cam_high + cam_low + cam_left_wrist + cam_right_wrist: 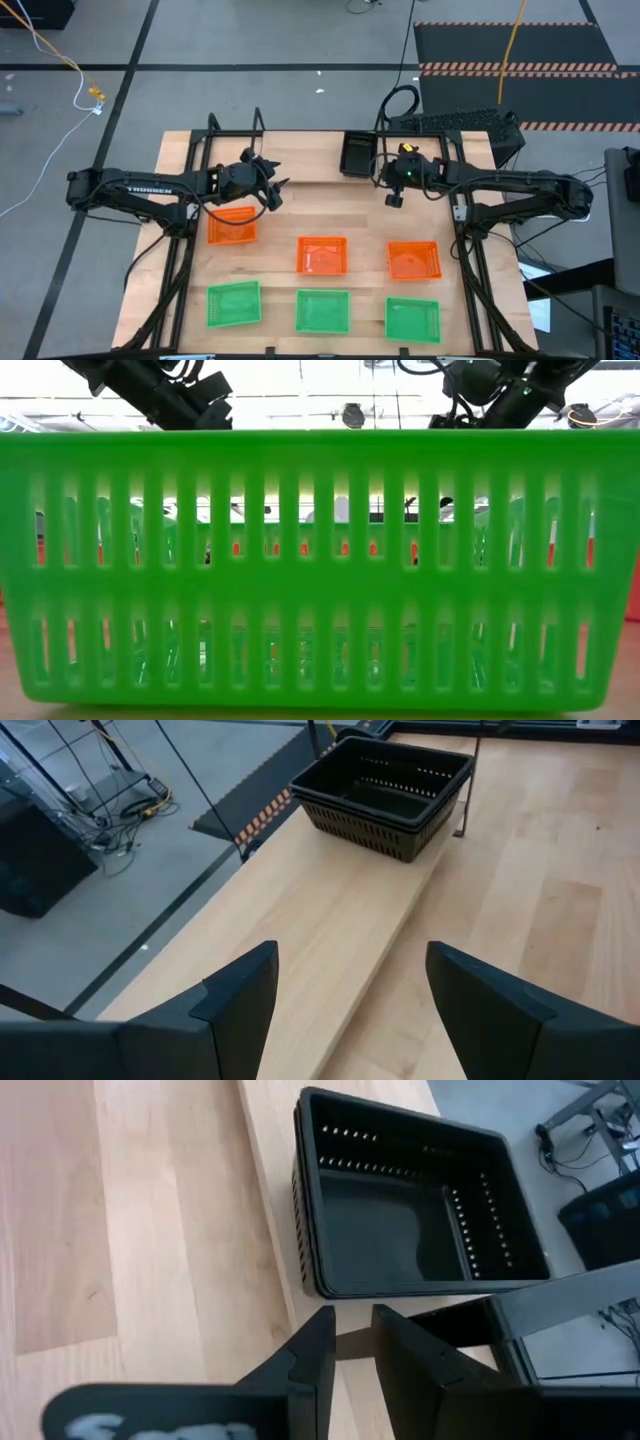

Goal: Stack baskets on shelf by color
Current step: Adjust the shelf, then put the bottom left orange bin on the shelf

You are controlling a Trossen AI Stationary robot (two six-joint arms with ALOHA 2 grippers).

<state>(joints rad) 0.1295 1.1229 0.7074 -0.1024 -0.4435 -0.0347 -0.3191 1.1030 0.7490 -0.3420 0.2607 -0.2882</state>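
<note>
Three orange baskets lie in a row across the middle of the table, and three green baskets in a row along its near edge. A nested stack of black baskets stands at the far edge, beside thin black shelf rods. My left gripper hangs open above the table, just beyond the left orange basket. My right gripper hovers near the black stack on its near right side. Its fingers are open only by a narrow gap and hold nothing.
In the low view one green basket fills almost the whole picture and hides the table behind it. Black frame bars run along the table's left and right sides. Bare wood lies between the two grippers.
</note>
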